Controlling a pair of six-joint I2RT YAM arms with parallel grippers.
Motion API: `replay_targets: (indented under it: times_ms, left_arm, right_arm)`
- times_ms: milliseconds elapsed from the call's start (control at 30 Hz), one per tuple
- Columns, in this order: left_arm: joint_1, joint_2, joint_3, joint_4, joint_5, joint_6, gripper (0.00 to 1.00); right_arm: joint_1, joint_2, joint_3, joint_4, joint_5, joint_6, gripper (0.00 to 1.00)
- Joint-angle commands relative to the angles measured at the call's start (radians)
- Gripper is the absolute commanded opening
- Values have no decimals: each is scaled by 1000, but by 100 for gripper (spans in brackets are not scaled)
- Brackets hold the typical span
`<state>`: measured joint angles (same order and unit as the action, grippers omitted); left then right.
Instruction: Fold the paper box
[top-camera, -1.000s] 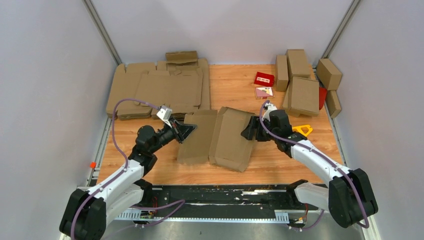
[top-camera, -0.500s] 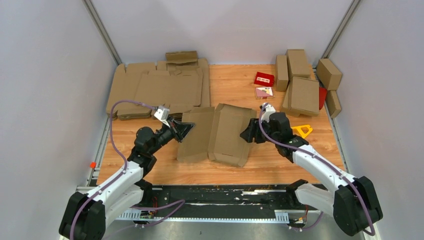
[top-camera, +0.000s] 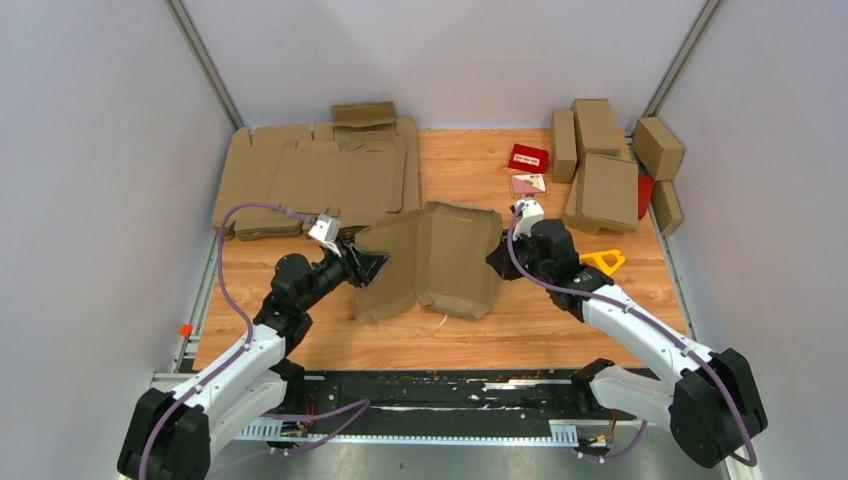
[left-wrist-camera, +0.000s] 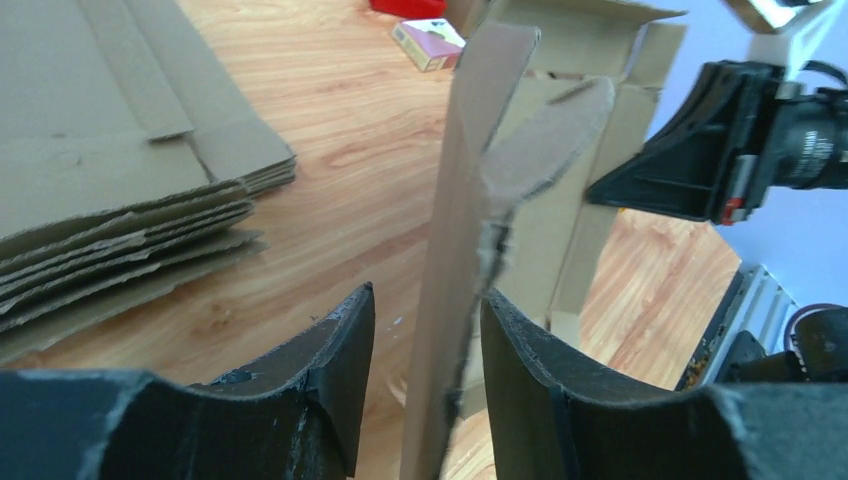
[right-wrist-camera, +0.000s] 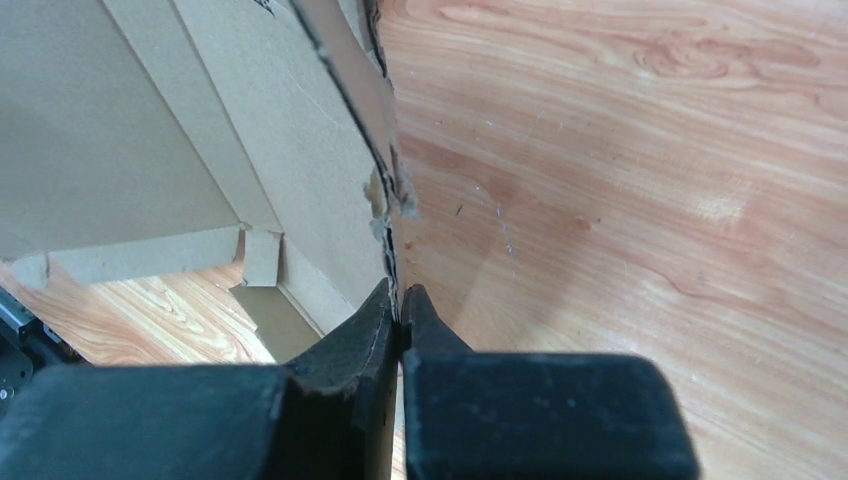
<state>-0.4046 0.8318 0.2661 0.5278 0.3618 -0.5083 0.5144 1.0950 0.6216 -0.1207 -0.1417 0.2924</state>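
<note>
Now, nearest to the bases, the two arms reach inward from both sides. The paper box (top-camera: 445, 258) lies between them on the middle of the table (top-camera: 560, 325), with its long axis running away from the bases and a little slanted. So the box is to the right of the left gripper (left-wrist-camera: 425, 298) and to the left of the right gripper (right-wrist-camera: 400, 300). Both are at its edges, and neither is clearly nearer. In the left wrist view the left panel stands on its edge between the two fingers, which are apart. It seems to touch the right finger while a gap shows on the other side, so I judge this gripper is around the panel and not pinching it. In the right wrist view the jaws are closed tight on the thin right edge of the cardboard. The coming move, I think, turns on the crease between the two panels, which runs along the long axis: the left panel must swing over it toward the right arm. Farther back lie a pile of flat blanks (top-camera: 300, 180) and some finished boxes (top-camera: 605, 190), well apart.
</note>
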Motion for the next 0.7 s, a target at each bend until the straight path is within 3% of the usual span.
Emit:
replay_targets:
  times_ms: [0, 333, 667]
  left_arm:
    - [-1, -2, 21, -42, -44, 36, 50]
    - [0, -75, 28, -52, -61, 91, 53]
    - [0, -52, 54, -45, -66, 116, 46]
  right_arm:
    - [9, -76, 23, 56, -15, -82, 3]
    - [52, -133, 35, 58, 14, -141, 9]
    - [146, -70, 66, 102, 212, -188, 10]
